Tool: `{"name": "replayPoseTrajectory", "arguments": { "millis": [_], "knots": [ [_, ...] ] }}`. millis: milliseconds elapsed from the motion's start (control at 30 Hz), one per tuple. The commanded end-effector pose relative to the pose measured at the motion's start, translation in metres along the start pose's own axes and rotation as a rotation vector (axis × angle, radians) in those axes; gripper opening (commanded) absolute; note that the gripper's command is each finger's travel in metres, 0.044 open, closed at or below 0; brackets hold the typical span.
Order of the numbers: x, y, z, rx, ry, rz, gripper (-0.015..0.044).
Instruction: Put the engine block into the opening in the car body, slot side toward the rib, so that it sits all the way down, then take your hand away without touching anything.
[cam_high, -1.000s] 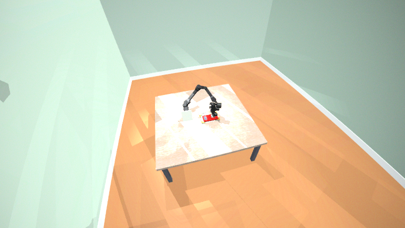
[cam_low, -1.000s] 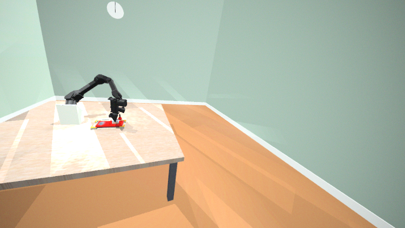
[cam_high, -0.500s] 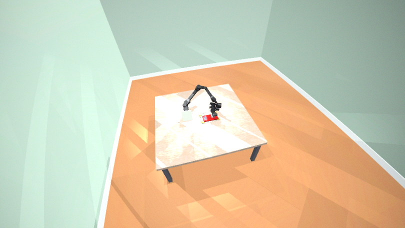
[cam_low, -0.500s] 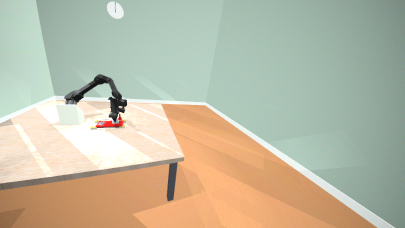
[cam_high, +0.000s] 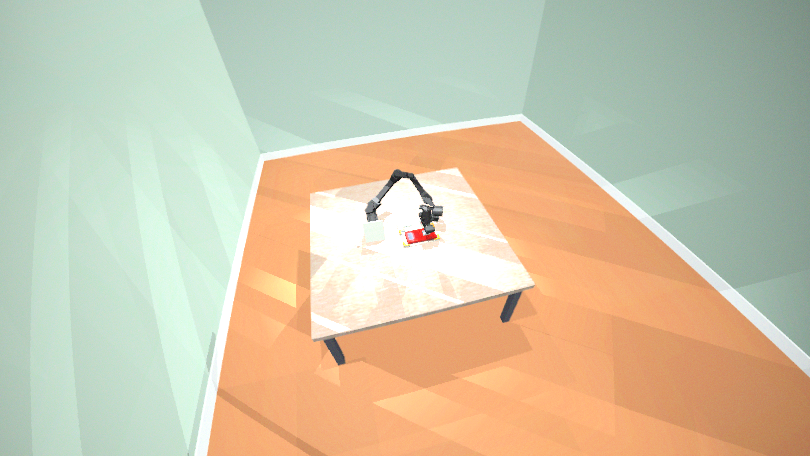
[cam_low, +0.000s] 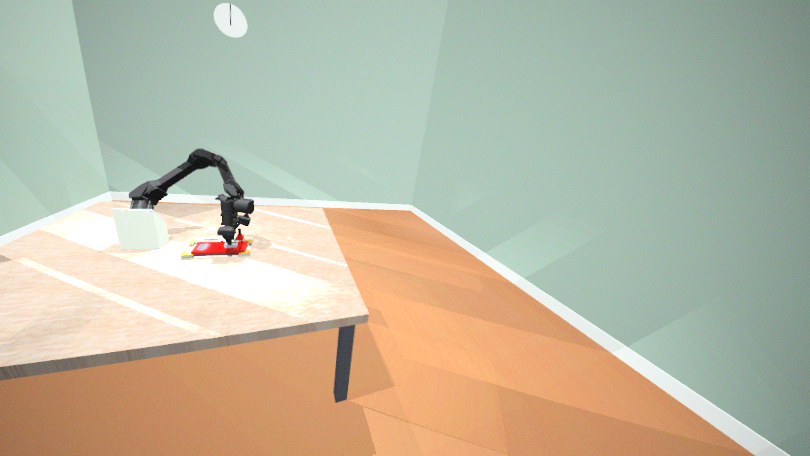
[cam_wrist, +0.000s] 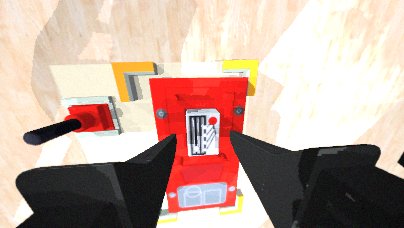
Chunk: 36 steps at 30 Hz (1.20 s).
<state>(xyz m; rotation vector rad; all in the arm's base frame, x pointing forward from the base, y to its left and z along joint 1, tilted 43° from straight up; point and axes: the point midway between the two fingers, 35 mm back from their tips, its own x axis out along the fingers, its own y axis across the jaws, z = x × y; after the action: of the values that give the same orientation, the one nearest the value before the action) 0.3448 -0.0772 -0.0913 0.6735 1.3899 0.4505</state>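
Observation:
The red car body (cam_wrist: 170, 98) (cam_high: 418, 236) (cam_low: 210, 247) lies flat on a pale base plate (cam_wrist: 85, 77) with yellow and orange corner brackets. The grey engine block (cam_wrist: 202, 131) with dark slots and a red dot sits inside the body's opening. My gripper (cam_wrist: 203, 136) (cam_high: 429, 227) (cam_low: 228, 237) is open right over it. Its two black fingers stand on either side of the block, with a gap on each side.
A red toggle clamp with a black handle (cam_wrist: 50, 129) sits at the plate's left side. A pale box (cam_high: 374, 231) (cam_low: 138, 228) stands by the arm's base on the table (cam_high: 396, 288) (cam_low: 141, 317).

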Motion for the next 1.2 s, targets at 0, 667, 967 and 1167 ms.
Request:
{"name": "replayPoseTrajectory", "arguments": {
  "millis": [0, 667, 967, 1167],
  "knots": [
    [-0.0001, -0.0001, 0.0001, 0.000, 0.000, -0.001, 0.0370],
    [-0.0098, -0.0004, -0.0018, 0.003, -0.001, 0.003, 0.0440],
    [-0.0098, -0.0004, -0.0018, 0.003, -0.001, 0.003, 0.0361],
    [-0.0098, -0.0004, -0.0018, 0.003, -0.001, 0.003, 0.0204]
  ]
}}
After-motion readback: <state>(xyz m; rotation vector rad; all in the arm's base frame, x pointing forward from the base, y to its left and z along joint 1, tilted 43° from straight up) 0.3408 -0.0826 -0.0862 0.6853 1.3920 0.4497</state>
